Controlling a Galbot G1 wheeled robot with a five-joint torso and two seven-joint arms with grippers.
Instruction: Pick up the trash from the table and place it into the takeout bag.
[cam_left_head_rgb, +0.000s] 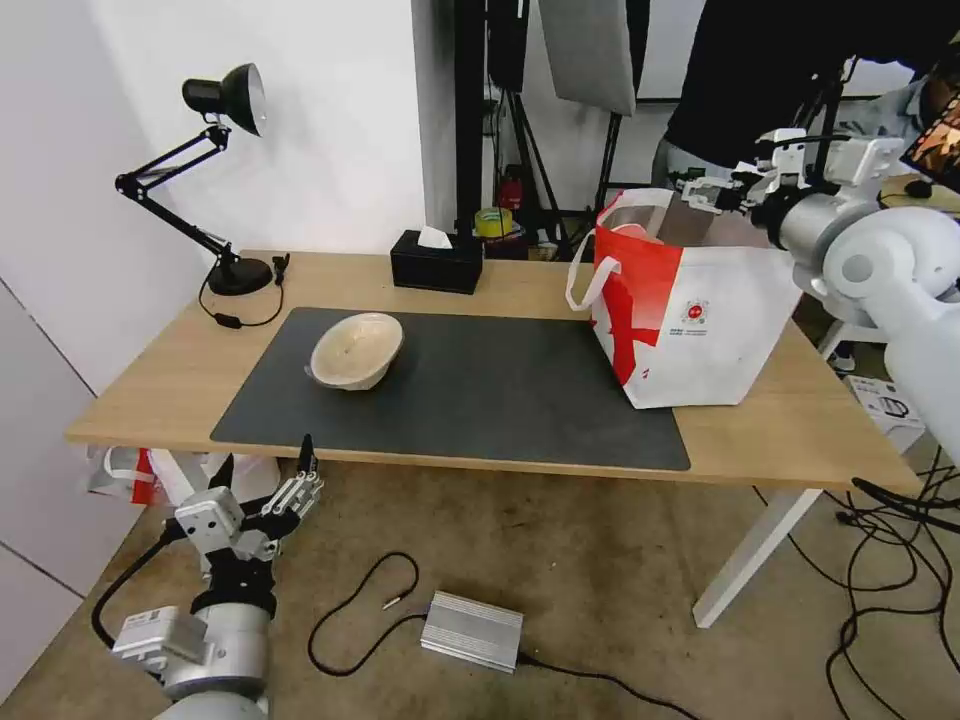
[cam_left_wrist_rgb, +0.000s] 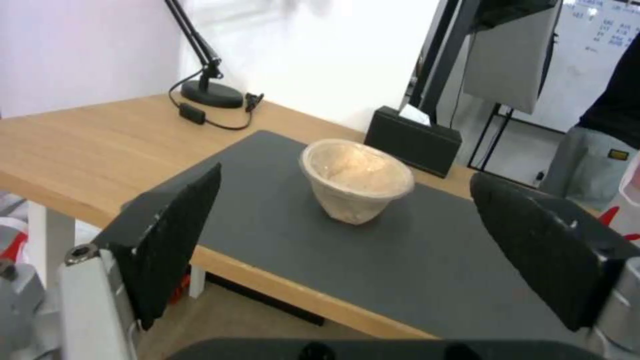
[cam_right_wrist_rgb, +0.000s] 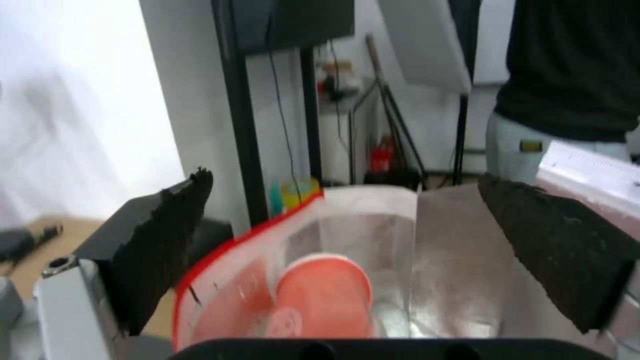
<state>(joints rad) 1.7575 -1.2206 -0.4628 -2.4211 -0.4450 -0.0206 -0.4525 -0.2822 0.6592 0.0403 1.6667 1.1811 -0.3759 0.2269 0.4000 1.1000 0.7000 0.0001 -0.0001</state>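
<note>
A beige paper-like bowl (cam_left_head_rgb: 357, 349) sits upright on the dark grey mat (cam_left_head_rgb: 480, 390) of the table (cam_left_head_rgb: 800, 420), left of centre. My left gripper (cam_left_head_rgb: 265, 458) is low in front of the table's front edge, open and empty; in its wrist view the bowl (cam_left_wrist_rgb: 355, 180) stands beyond the spread fingers (cam_left_wrist_rgb: 173, 235). The takeout bag (cam_left_head_rgb: 690, 310) stands open at the table's right. My right gripper (cam_left_head_rgb: 695, 192) hovers open over its mouth. The right wrist view looks into the foil lining (cam_right_wrist_rgb: 460, 260), where a red drink cup (cam_right_wrist_rgb: 325, 295) lies.
A black desk lamp (cam_left_head_rgb: 225, 100) stands at the table's back left and a black tissue box (cam_left_head_rgb: 436, 262) at the back centre. On the floor in front lie a silver box (cam_left_head_rgb: 472, 630) and black cables. A person in black stands behind the bag.
</note>
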